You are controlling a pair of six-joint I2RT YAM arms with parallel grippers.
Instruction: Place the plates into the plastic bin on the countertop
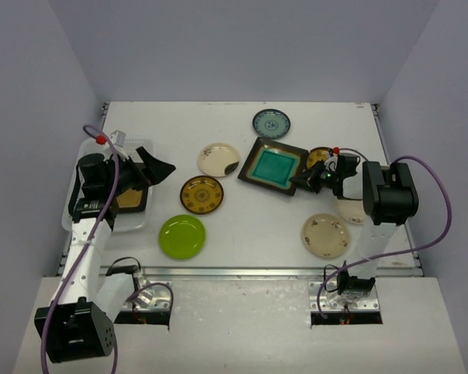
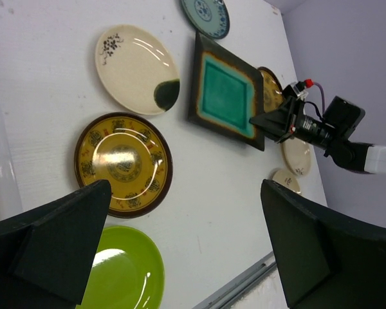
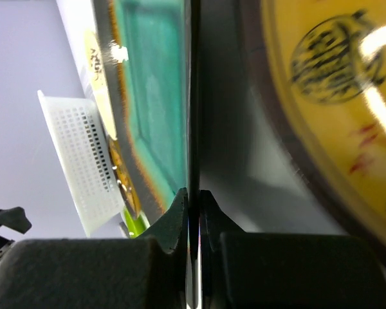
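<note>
The teal square plate (image 1: 271, 166) is gripped at its right edge between the closed fingers of the right gripper (image 1: 304, 181), near the middle of the countertop (image 1: 242, 226). The left gripper (image 1: 148, 167) is spread wide above the plastic bin (image 1: 72, 210), well apart from that plate.

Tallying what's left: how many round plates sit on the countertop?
7: blue plate at back, spotted cream plate, brown-yellow plate centre, lime plate in front, second brown-yellow plate by the right gripper, cream plate front right, half-hidden cream plate under the right arm.
</note>
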